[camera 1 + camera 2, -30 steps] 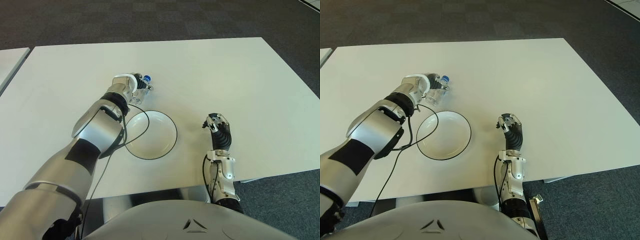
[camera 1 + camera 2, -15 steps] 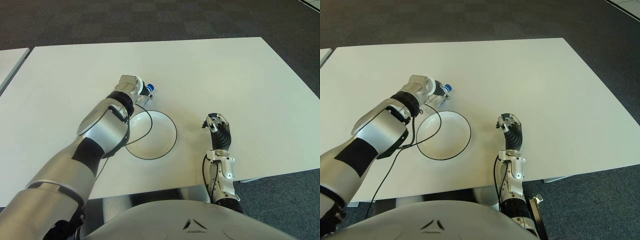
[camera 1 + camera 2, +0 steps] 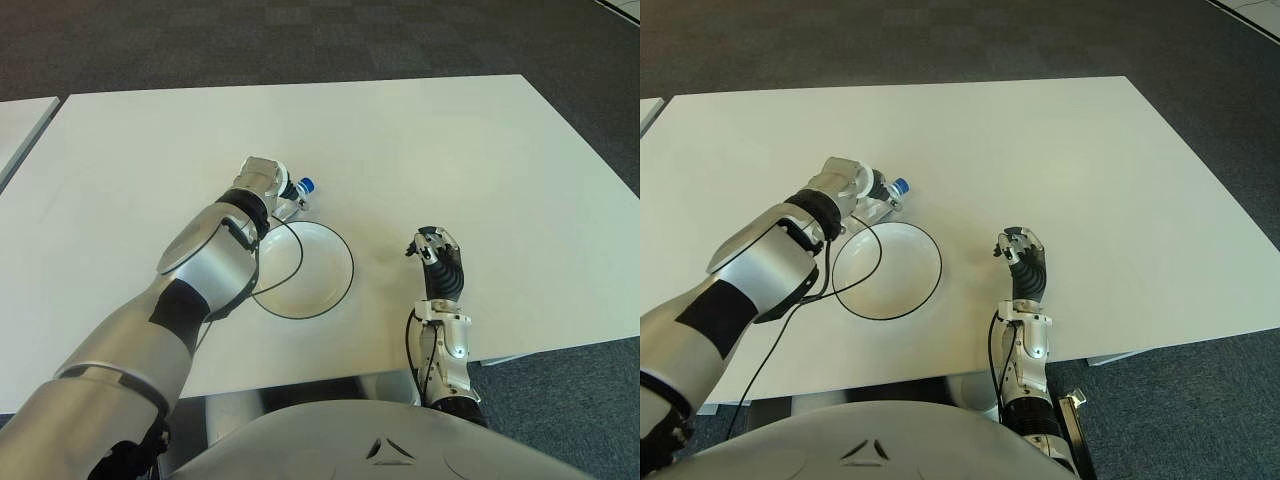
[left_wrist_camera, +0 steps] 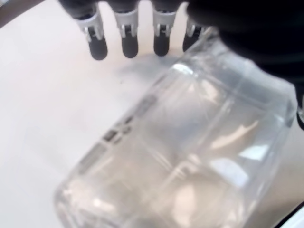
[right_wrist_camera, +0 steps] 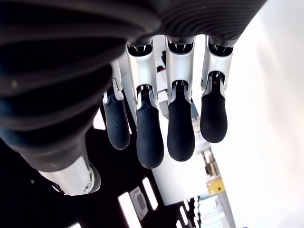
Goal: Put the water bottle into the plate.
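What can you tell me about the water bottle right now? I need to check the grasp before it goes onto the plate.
The water bottle is clear, ribbed plastic with a blue cap and a small printed label. It is tilted, cap pointing outward to the robot's right, and held in the left hand, whose fingers curl over its body. It sits just beyond the far rim of the plate, not yet in it.

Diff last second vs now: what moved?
The left hand, shut on the water bottle, carried it toward the plate; the blue cap now points toward the robot's right, just beyond the plate's far rim. Still gripped, not yet in the plate. Plate and right hand unchanged.
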